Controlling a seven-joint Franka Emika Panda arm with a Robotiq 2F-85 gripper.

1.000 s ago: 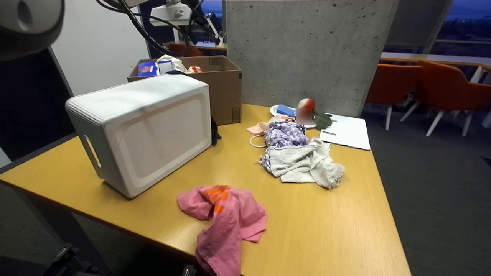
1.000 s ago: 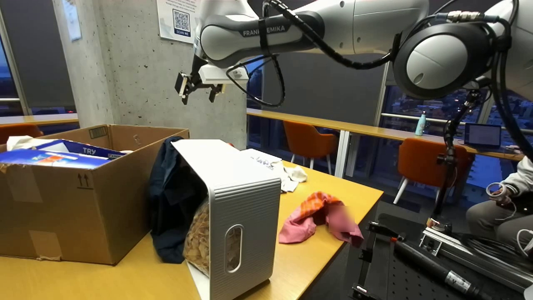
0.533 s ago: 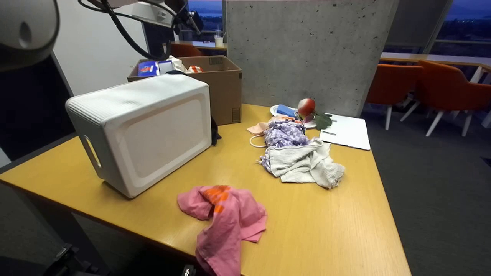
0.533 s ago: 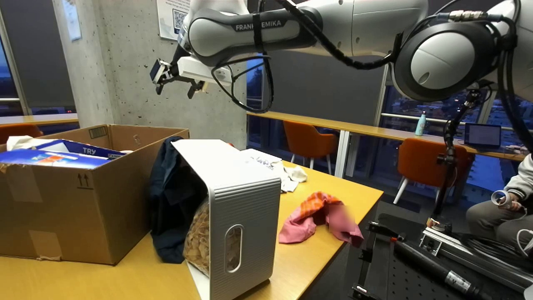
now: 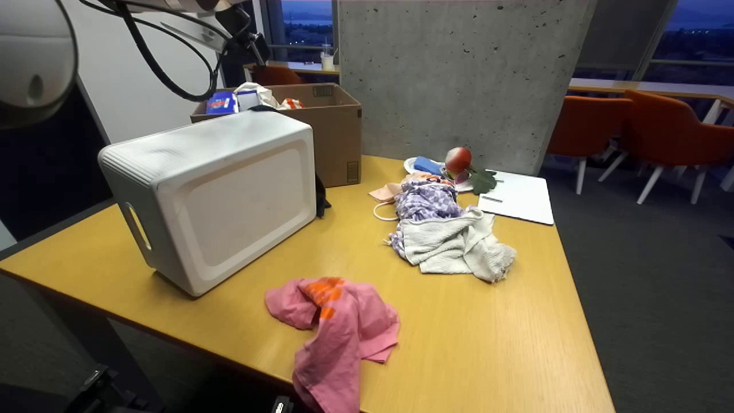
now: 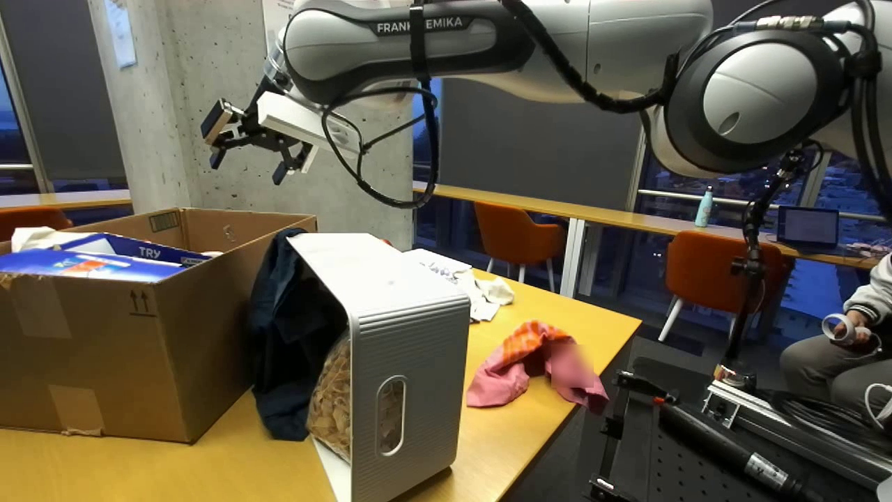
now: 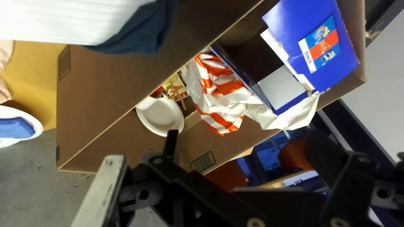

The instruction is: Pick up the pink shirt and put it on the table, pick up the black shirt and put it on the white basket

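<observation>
- Fingers (image 6: 280, 173) of the gripper (image 6: 249, 166) stand apart in an exterior view, raised higher than an open cardboard box (image 6: 216, 376).
- Same view: the black shirt (image 6: 279, 362) hangs from the open side of the white basket (image 6: 425, 355), tipped on its side on the table (image 6: 174, 474).
- In an exterior view, the pink shirt (image 5: 344, 332) lies crumpled on the table, one end past its edge.
- Wrist view: fingers spread; the box below holds striped paper (image 7: 221, 97) and a white dish (image 7: 159, 115).
</observation>
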